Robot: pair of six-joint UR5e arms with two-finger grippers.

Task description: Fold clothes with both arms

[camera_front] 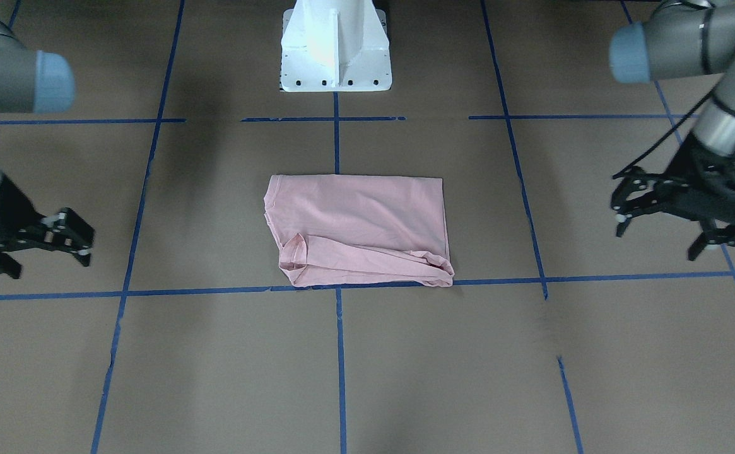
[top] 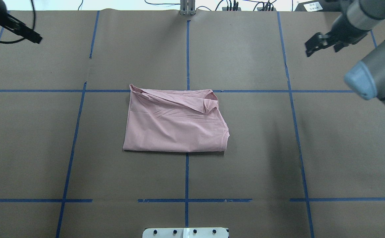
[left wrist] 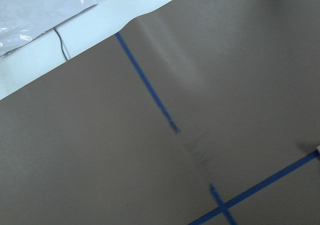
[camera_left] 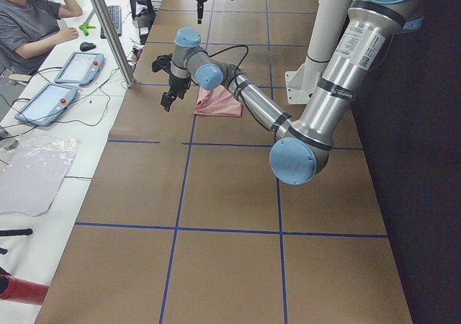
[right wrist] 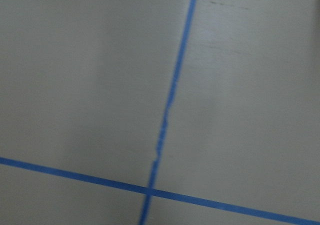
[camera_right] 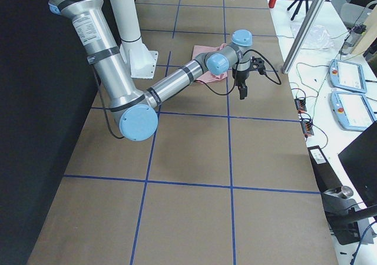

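Note:
The pale pink T-shirt (camera_front: 354, 221) lies folded into a rectangle at the middle of the table, plain side up, with a sleeve and a rolled edge along its far side (top: 175, 125). The Snoopy print is hidden. My left gripper (camera_front: 657, 239) hangs open and empty above the table, well off to the shirt's side (top: 35, 38). My right gripper (camera_front: 45, 261) hangs open and empty, well off to the other side (top: 321, 49). Neither touches the shirt. The right wrist view shows only brown paper and blue tape.
The table is covered in brown paper with a blue tape grid (top: 187, 49). The white pedestal base (camera_front: 335, 47) stands at the robot's side of the table. An operator (camera_left: 32, 21) sits at a desk with tablets (camera_left: 79, 66) beyond the table's far edge.

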